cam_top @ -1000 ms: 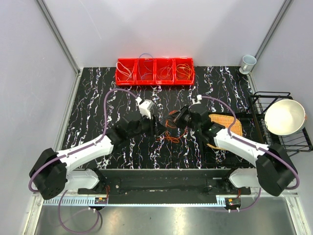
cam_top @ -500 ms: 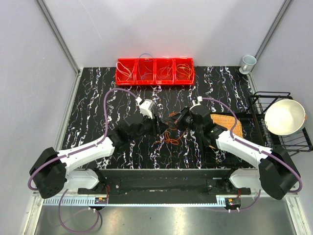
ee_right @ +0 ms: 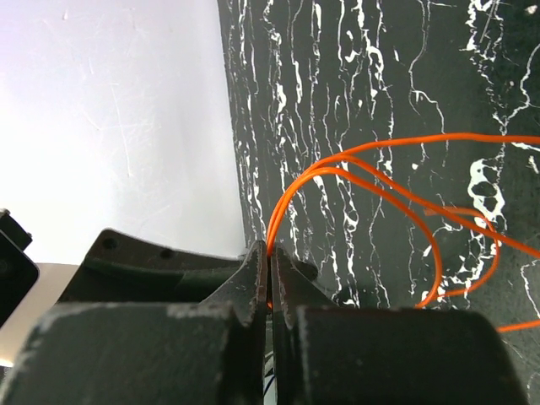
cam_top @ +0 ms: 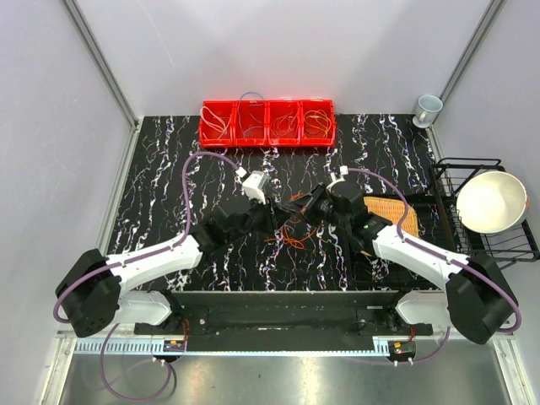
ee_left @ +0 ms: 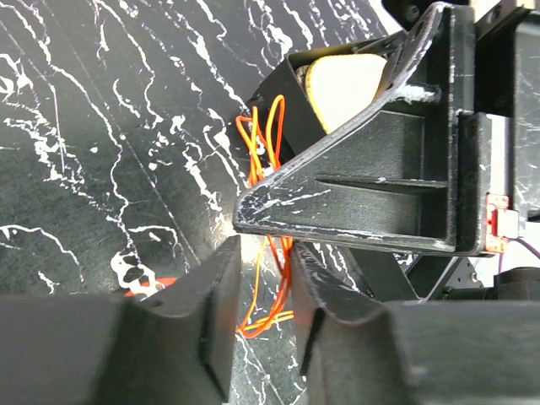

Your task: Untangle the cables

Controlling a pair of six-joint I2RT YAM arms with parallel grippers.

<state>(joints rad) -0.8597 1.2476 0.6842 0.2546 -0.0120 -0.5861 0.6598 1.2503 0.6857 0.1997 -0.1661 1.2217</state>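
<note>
A tangle of thin orange and yellow-orange cables [cam_top: 291, 234] lies mid-table between my two grippers. My right gripper [cam_top: 305, 207] is shut on a bundle of the orange cables; in the right wrist view the strands [ee_right: 380, 169] arc out from its closed tips [ee_right: 268, 257]. My left gripper [cam_top: 277, 216] faces it from the left, almost touching. In the left wrist view its jaws [ee_left: 263, 270] stand a little apart, with orange cables [ee_left: 268, 143] hanging down through the gap from the right gripper's black fingers [ee_left: 380, 169] just above. One strand runs close along the right finger.
A row of red bins [cam_top: 267, 124] at the back holds separate coils of cable. At the right are a woven orange mat [cam_top: 396, 215], a black wire rack [cam_top: 447, 169] with a white bowl [cam_top: 491, 202], and a cup [cam_top: 428, 108] in the far corner.
My left gripper has moved right, up to the right gripper, and its jaws have narrowed round the hanging cables. The right gripper has stayed shut and shifted slightly left.
</note>
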